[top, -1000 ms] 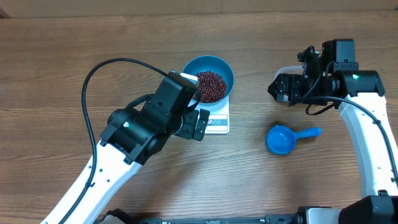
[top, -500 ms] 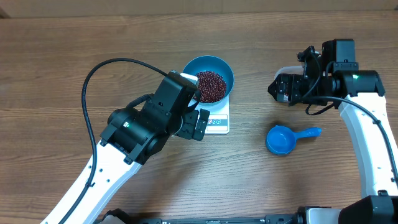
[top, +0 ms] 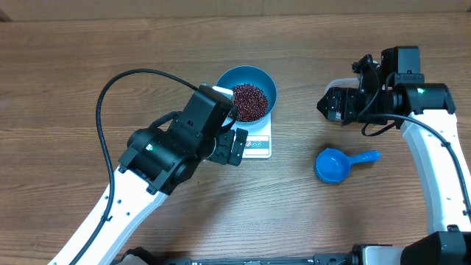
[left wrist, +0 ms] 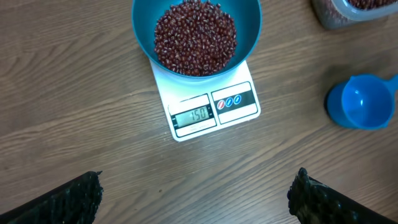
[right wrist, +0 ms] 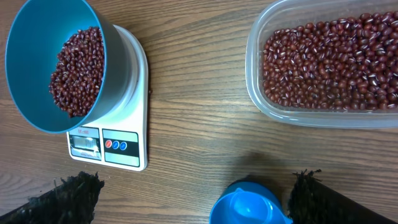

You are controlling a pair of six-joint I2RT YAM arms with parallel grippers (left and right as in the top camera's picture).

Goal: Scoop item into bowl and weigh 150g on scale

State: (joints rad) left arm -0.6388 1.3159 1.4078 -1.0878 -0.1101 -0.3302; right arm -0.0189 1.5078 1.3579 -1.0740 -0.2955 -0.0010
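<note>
beans [left wrist: 194,37] sitting in bowl [left wrist: 144,31] on scale [left wrist: 214,112], display [left wrist: 198,115] reading target | scoop [left wrist: 360,102] lying idle | L gripper [left wrist: 196,202], R gripper [right wrist: 194,199] hanging released | looking done

The left arm [top: 147,169] is stretching from the lower left toward the frame's centre, its left gripper [top: 232,147] hanging with jaws spread wide, holding nothing. The right arm [top: 434,147] is bending up the right edge, its right gripper [top: 335,103] pointing left, equally wide and empty.
</note>
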